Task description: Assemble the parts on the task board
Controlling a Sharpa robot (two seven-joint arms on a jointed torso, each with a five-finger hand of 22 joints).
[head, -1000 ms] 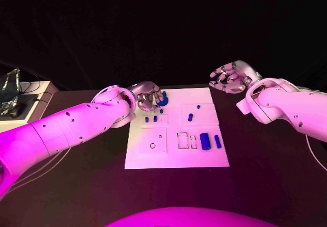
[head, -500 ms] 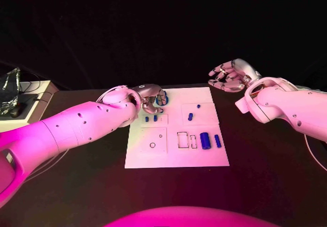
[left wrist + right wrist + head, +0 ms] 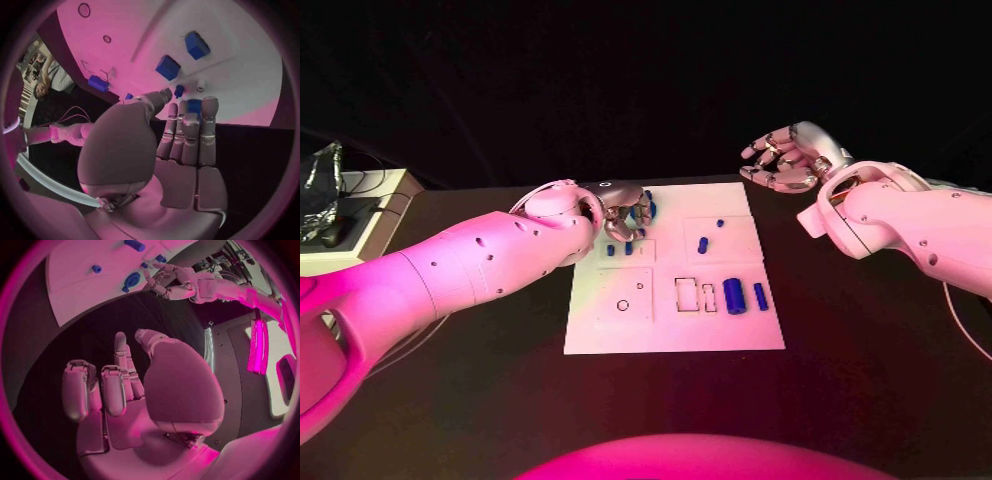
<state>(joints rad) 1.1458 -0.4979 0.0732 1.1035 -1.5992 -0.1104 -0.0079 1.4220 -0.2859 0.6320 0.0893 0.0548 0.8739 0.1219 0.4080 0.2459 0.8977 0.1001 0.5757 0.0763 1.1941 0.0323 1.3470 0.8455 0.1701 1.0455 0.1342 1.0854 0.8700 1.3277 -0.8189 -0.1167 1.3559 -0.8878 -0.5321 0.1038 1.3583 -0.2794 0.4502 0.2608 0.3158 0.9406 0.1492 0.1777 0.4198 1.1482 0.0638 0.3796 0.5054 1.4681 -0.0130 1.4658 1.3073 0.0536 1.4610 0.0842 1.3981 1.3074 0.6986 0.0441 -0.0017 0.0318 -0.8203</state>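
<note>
The white task board (image 3: 668, 330) lies mid-table. My left hand (image 3: 623, 211) hovers over its far left corner, fingers partly curled and close together. A curved blue part (image 3: 648, 206) shows at the fingertips, and in the left wrist view a blue piece (image 3: 194, 106) peeks between them; whether it is gripped is unclear. Two short blue pegs (image 3: 627, 249) stand just in front of the hand. A thick blue cylinder (image 3: 734, 298) and a thin one (image 3: 760, 297) lie at the board's right. My right hand (image 3: 788, 160) hangs beyond the far right corner, fingers spread, holding nothing (image 3: 125, 385).
Two small blue pieces (image 3: 702, 246) sit on the board's far right quarter. Outlined slots (image 3: 687, 296) and a small ring (image 3: 622, 306) mark the board's near half. A white box (image 3: 372, 200) with a silvery object (image 3: 322, 185) stands at the table's left edge.
My left arm has rolled and its hand has turned over the curved blue part, covering more of it. The right hand has barely shifted.
</note>
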